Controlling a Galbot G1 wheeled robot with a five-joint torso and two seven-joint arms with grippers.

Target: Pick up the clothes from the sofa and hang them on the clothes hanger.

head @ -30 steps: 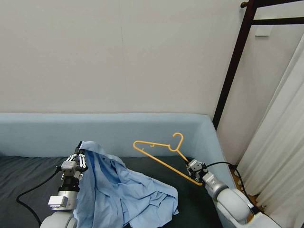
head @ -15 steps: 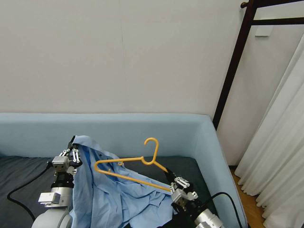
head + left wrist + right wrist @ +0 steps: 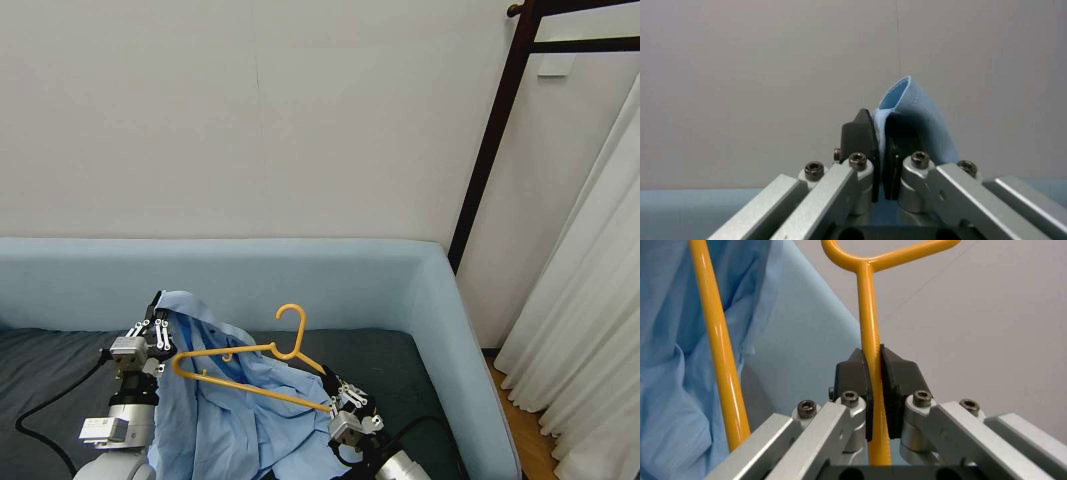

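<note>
Head view: left gripper (image 3: 155,318) is up in front of the sofa (image 3: 300,275) backrest, fingers shut on the top edge of the blue shirt (image 3: 235,415). The rest of the shirt drapes down onto the dark seat cushion (image 3: 55,370). Against a second ago this gripper has drifted only slightly to the robot's left.

Big change is the orange hanger (image 3: 245,368). A second ago it sat off to the right of the shirt, clear of it. Now it hangs right in front of the cloth, hook up, long bar sloping down to the right gripper (image 3: 345,398). That gripper has swung in toward the left and sits lower in the picture, close to the shirt's right edge. The dark clothes rack (image 3: 495,140) stands at the sofa's right end, well apart from both.

Left wrist view: fingers (image 3: 859,137) are closed nearly all the way, with a fold of blue fabric pinched between the pads and sticking up past the tips.

Right wrist view: fingers (image 3: 897,375) are clamped on the hanger's bar, no visible gap. The bar runs straight up through them to the bend, with the shirt just beside the hanger's other bar.
</note>
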